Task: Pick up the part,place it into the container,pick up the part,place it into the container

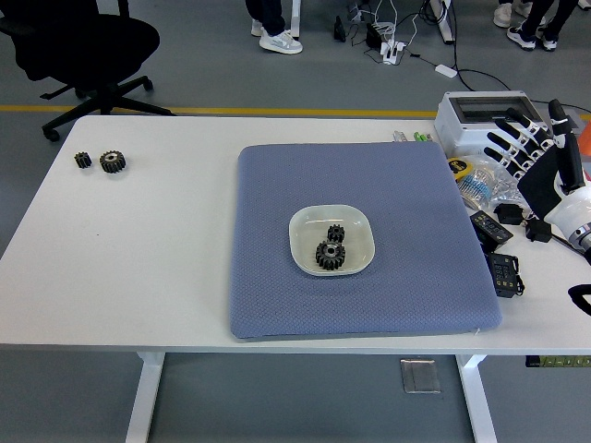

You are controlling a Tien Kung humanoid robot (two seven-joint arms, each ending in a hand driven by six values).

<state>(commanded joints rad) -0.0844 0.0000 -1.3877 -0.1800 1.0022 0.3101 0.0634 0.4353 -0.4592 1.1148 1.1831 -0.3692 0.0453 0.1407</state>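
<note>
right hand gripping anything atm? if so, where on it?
Nothing held. Right hand is open at the table's right edge, fingers spread. Both gears sit in the white bowl.

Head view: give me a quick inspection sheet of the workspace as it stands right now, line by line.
Surface: white table with a blue mat at centre-right.
Job's things: white container on the mat, holding a large gear and a small gear.
Clutter: two more gears, spare small gear and spare large gear, at the table's far left; a grey box and black adapters right of the mat.
Hands: right hand raised over the right edge, fingers spread, holding nothing; left hand nothing seen.
Cables: floor cables beyond the table.
Surroundings: black office chair; people's shoes at the top.
</note>
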